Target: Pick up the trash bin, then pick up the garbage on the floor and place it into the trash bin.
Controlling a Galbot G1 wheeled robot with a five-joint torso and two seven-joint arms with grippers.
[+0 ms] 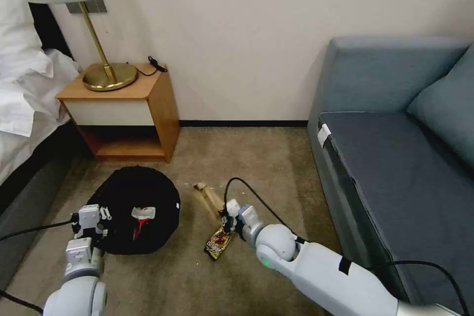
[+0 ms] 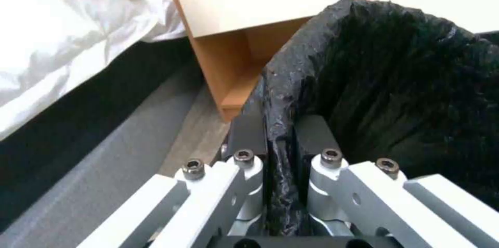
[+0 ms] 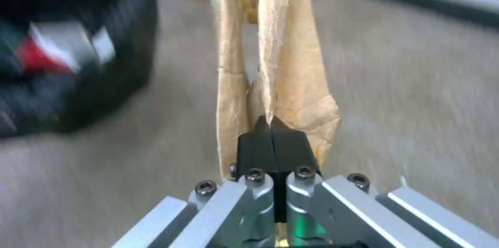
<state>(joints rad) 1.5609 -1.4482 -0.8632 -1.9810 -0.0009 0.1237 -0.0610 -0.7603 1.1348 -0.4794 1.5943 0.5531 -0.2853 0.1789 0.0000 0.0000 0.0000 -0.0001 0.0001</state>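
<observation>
The trash bin (image 1: 129,192), black with a black liner, sits low on the floor (image 1: 276,168) in front of the nightstand. My left gripper (image 1: 96,222) is shut on its left rim; in the left wrist view the liner (image 2: 405,84) is pinched between the fingers (image 2: 249,131). A red-and-white wrapper (image 1: 142,217) lies inside the bin. To the bin's right, my right gripper (image 1: 227,215) is shut on the end of a brown banana peel (image 1: 210,196), whose strips (image 3: 280,64) stretch away from the closed fingertips (image 3: 257,142). A gold-brown snack wrapper (image 1: 218,243) lies on the carpet beside the right gripper.
A wooden nightstand (image 1: 123,113) with a brass lamp (image 1: 106,71) stands against the wall behind the bin. A bed with white bedding (image 1: 24,98) runs along the left. A blue-grey sofa (image 1: 395,158) bounds the right side. Open carpet lies between them.
</observation>
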